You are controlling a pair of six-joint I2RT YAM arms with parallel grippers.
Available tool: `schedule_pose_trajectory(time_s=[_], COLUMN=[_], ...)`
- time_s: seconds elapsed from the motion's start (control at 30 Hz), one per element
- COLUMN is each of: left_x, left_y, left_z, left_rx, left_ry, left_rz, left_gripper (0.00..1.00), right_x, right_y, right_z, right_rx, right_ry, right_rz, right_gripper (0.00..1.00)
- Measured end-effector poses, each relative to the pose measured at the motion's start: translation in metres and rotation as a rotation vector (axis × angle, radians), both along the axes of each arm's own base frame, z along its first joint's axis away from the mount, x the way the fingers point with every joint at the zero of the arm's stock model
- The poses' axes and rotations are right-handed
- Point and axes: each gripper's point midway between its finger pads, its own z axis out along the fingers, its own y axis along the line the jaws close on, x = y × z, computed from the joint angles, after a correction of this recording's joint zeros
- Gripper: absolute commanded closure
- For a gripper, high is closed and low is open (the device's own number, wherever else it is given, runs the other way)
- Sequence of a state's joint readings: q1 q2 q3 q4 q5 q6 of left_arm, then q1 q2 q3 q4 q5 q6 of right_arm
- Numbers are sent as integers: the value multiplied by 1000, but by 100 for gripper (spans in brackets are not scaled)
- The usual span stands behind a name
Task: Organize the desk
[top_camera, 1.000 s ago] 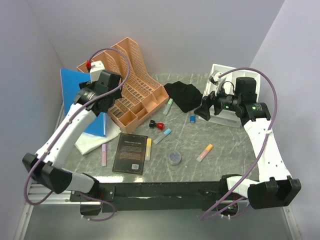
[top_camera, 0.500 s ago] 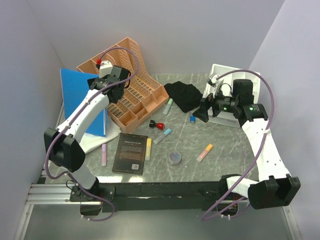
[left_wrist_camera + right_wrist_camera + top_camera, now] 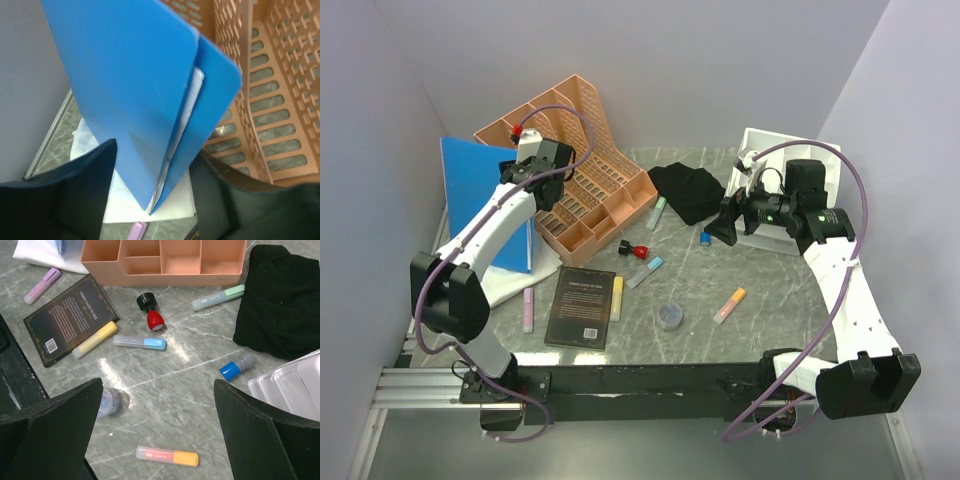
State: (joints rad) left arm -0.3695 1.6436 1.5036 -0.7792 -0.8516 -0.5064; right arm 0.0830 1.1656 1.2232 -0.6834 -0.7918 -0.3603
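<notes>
The desk is a grey-green marble top strewn with small items. At its left, a blue folder leans upright against the peach organizer. My left gripper is at the folder's right edge. In the left wrist view the fingers straddle the folder's lower corner; the jaws stand close on either side, still open. My right gripper hangs wide open above the desk, with an orange highlighter on the marble between its fingers.
On the desk lie a black book, purple, yellow, blue, green and orange highlighters, a red stamp, a blue-capped bottle, a round tub and a black cloth. Back right stands a white tray.
The left arm has lowered its gripper onto the folder's edge. The right gripper has barely moved. The items on the desk have not moved.
</notes>
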Motion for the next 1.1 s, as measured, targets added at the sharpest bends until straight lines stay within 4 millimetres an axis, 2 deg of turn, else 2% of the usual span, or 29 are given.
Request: schedule_pose_trajectory(time_s=[0.07, 0.1, 0.17, 0.2, 0.27, 0.3, 0.33, 0.5, 0.63, 0.93, 1.1], left_x=[3, 4, 6, 7, 7, 6, 4, -13, -34, -109, -129], left_y=[2, 2, 2, 2, 3, 4, 5, 11, 11, -2, -13], left_z=[2, 3, 5, 6, 6, 6, 6, 22, 49, 134, 161], left_rx=[7, 8, 13, 19, 24, 30, 33, 13, -57, -330, -417], left_ry=[-10, -15, -22, -23, -30, -28, -28, -53, -106, -384, -461], left_rz=[-2, -1, -5, -8, -11, -12, -13, -19, -48, -247, -342], left_gripper=[50, 60, 69, 79, 88, 96, 99, 99, 99, 99, 99], right_x=[0, -1, -1, -2, -2, -3, -3, -6, -14, -35, -40], right_y=[1, 1, 2, 3, 4, 4, 5, 7, 17, 65, 96], right_z=[0, 0, 1, 1, 1, 1, 1, 1, 6, 12, 25], right_rx=[3, 4, 5, 5, 6, 7, 7, 1, -20, -49, -41], right_ry=[0, 0, 0, 0, 0, 0, 0, 4, 1, 8, -7], right_rz=[4, 6, 11, 13, 18, 20, 21, 37, 100, 311, 402], right_gripper=[0, 0, 0, 0, 0, 0, 0, 0, 0, 0, 0])
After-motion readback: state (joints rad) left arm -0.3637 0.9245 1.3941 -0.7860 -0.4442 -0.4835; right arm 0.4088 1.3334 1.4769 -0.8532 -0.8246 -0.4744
